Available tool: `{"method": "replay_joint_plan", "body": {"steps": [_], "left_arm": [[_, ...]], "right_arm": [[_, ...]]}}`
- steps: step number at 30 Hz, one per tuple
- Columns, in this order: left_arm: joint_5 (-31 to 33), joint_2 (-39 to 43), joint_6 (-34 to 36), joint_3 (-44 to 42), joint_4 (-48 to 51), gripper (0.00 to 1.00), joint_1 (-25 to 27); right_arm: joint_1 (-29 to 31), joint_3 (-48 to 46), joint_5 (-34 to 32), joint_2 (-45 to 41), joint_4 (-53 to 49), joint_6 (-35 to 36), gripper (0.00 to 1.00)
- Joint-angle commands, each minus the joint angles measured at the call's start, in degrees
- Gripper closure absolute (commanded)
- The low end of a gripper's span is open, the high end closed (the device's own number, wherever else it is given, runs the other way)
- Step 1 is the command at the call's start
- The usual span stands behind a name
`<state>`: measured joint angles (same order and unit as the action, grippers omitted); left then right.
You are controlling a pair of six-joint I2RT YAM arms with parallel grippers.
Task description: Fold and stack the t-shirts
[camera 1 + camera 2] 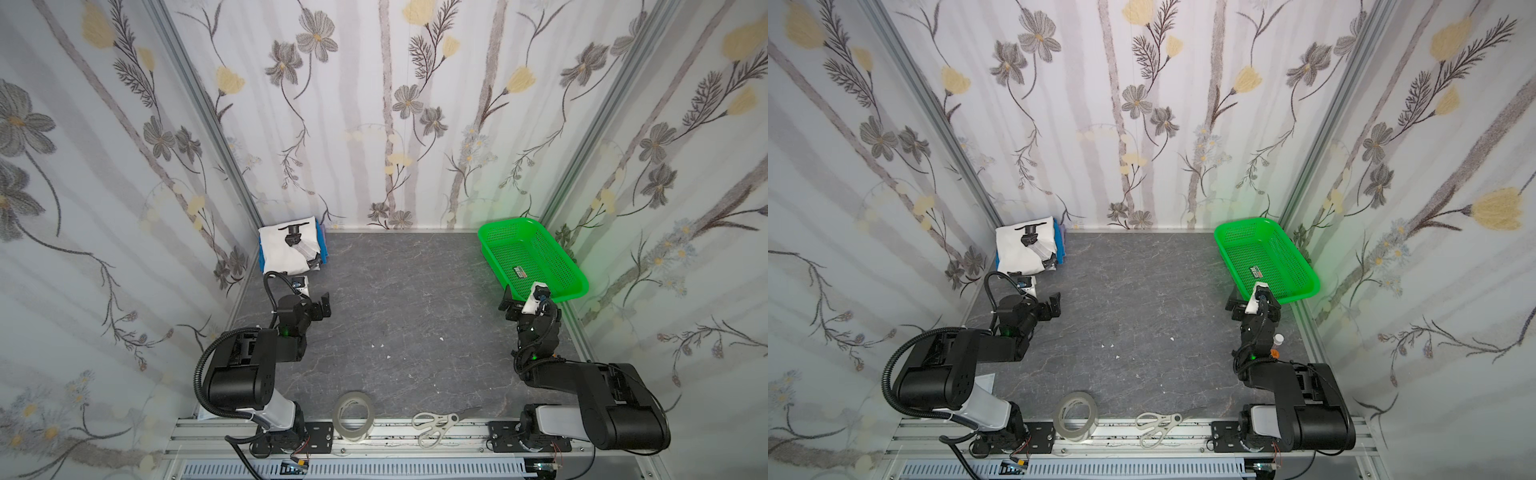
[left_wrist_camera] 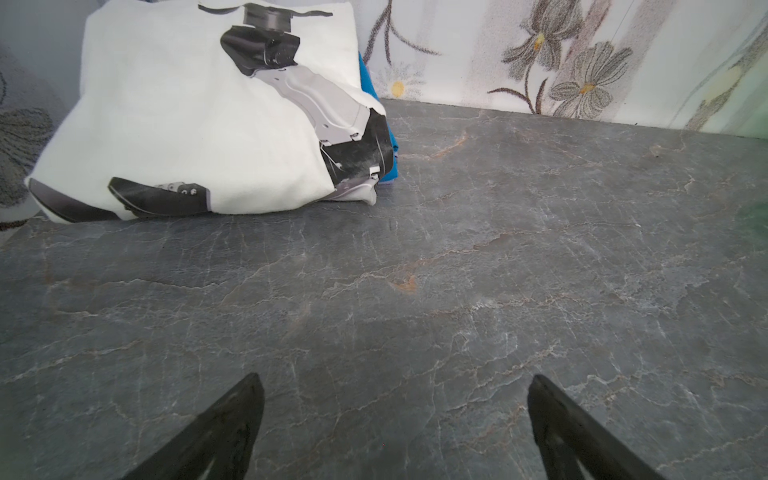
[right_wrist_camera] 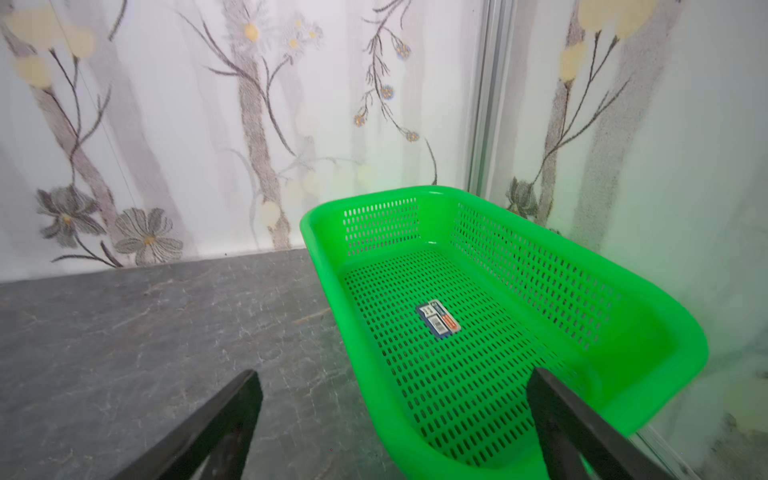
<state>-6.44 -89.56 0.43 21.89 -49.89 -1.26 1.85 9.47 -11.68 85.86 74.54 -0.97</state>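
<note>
First, at the near rail: one roll of pale tape [image 1: 354,416] at the edge of the worktop [image 1: 395,299]; one pair of white-handled scissors [image 1: 435,423] near it to the right, blades closed.

Next, mid-worktop, left side: left gripper [image 1: 323,306], jaws spread wide with nothing between them, over bare dark marbled surface, short of the shirts and apart from them.

Mid-worktop, right side: right gripper [image 1: 508,302], jaws likewise wide and empty, at the near end of the basket.

Far left corner: white t-shirt [image 1: 286,249] with a black-and-grey robot-arm print, folded, print up. It lies on top of the folded blue t-shirt [image 1: 321,245], of which only the edges show.

Far right corner: green mesh basket [image 1: 540,249], set aslant along the right wall, with a small label [image 3: 438,318] on its floor.
</note>
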Motion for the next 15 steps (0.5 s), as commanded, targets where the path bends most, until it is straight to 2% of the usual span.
{"method": "replay_joint_plan", "body": {"steps": [1, 11, 15], "left_arm": [[0.0, -0.1, 0.3, 0.2, -2.4, 0.0, 0.1], [0.8, -0.2, 0.5, 0.0, -2.7, 0.0, 0.3], [-0.8, -0.2, -0.5, 0.6, -2.0, 0.0, -0.7]], "right_arm": [[-0.2, 0.6, 1.5, 0.1, 1.3, -1.2, 0.0], [-0.2, 0.4, 1.5, 0.3, 2.3, -1.3, 0.0], [-0.2, 0.5, 1.5, 0.4, 2.2, -1.3, 0.0]]}}
